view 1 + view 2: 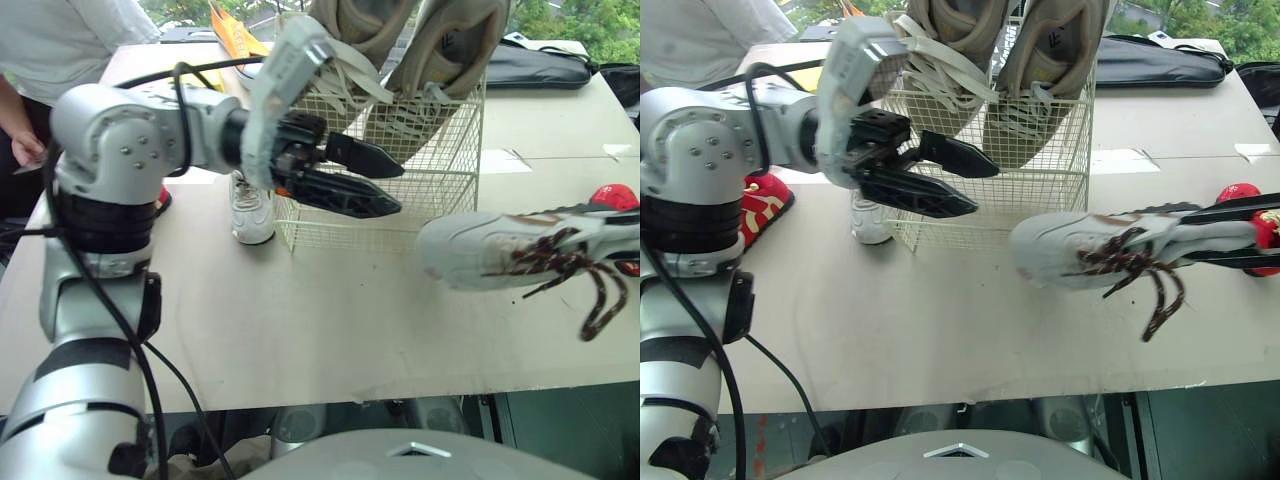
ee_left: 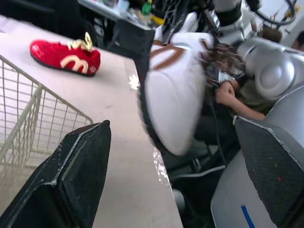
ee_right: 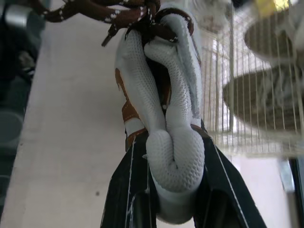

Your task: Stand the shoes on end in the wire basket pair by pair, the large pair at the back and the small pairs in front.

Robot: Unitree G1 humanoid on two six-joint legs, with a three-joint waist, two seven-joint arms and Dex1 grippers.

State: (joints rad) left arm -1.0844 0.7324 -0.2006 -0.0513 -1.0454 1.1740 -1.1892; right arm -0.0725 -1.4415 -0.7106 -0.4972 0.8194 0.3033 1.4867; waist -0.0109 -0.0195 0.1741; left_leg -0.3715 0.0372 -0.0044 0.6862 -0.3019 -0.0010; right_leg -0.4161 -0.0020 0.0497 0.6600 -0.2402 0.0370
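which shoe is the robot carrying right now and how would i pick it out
Find the wire basket on the table, with the large beige pair standing in it. To the robot's right of it, the right gripper holds a white mesh sneaker in the air. Unlike the white shoe at the basket's other side, it has dark brown laces dangling loose.

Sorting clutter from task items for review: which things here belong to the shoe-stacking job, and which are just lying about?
Job: wire basket, large beige pair in it, white brown-laced shoe in right hand, small white shoe, red shoes.
Lying about: black bag, orange item, paper slip.
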